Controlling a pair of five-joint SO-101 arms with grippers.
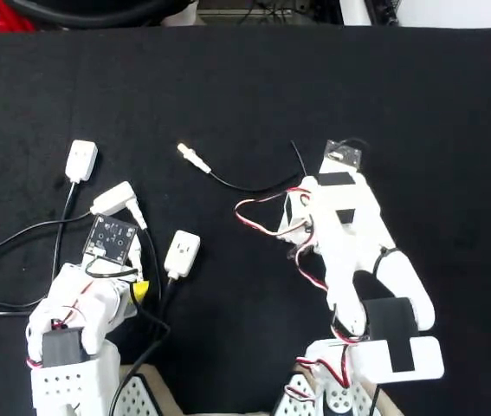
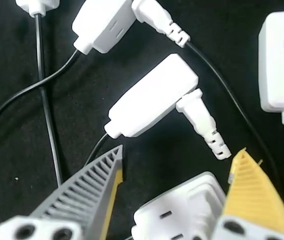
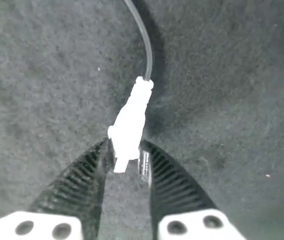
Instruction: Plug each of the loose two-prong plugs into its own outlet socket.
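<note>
The right gripper [image 3: 125, 150] has its black fingers [image 3: 81, 185] shut by the prong end of a small white two-prong plug [image 3: 129, 120] (its black cord [image 3: 149, 50] trails off over the black cloth surface [image 3: 232, 100]), while the left gripper [image 2: 180, 151] stands spread wide over a white outlet socket block [image 2: 179, 212].

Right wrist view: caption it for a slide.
Black ribbed tool sits by a white two-prong plug, dark cable trailing over black cloth.

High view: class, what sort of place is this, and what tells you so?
Probably a robotics test bench: a left arm and a right arm side by side at a black-covered table, with a loose plug and a socket laid out before them.
</note>
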